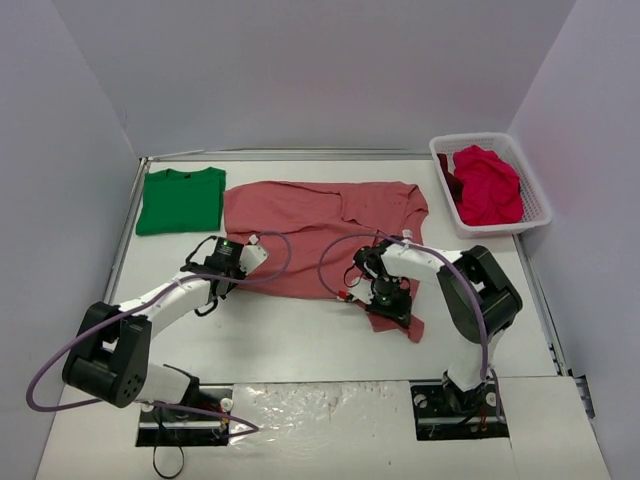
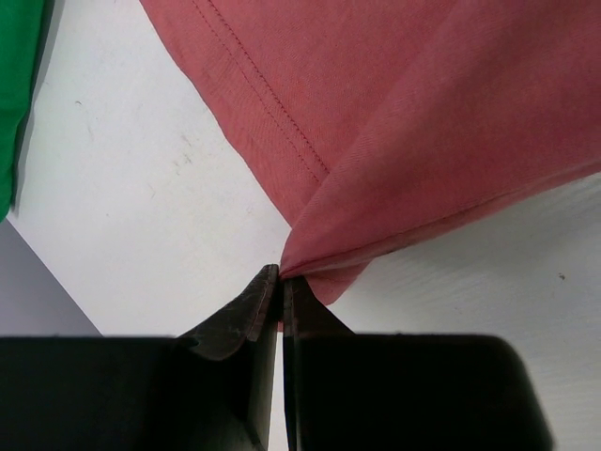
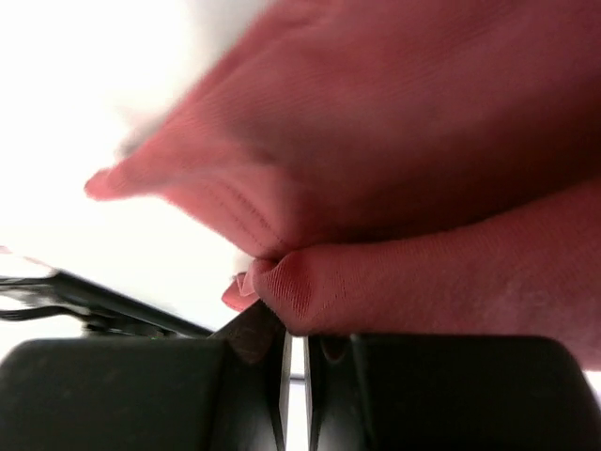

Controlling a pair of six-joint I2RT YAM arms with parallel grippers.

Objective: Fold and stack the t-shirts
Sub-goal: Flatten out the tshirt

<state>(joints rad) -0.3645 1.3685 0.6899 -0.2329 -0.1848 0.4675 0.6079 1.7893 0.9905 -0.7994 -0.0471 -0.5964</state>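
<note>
A salmon-pink t-shirt [image 1: 310, 222] lies spread across the middle of the table, with one part trailing toward the near right. My left gripper [image 1: 236, 268] sits at its near-left corner; in the left wrist view that gripper [image 2: 282, 274] is shut on the shirt's corner [image 2: 324, 263]. My right gripper [image 1: 390, 300] is over the trailing part, and in the right wrist view it [image 3: 296, 324] is shut with bunched pink cloth [image 3: 394, 282] pinched at its tips. A folded green t-shirt [image 1: 180, 198] lies at the far left. Crimson t-shirts [image 1: 487, 185] are heaped in the basket.
A white lattice basket [image 1: 537, 200] stands at the far right by the wall. Bare white table [image 1: 290, 335] lies between the pink shirt and the arm bases. The green shirt's edge [image 2: 14, 94] shows at the left of the left wrist view.
</note>
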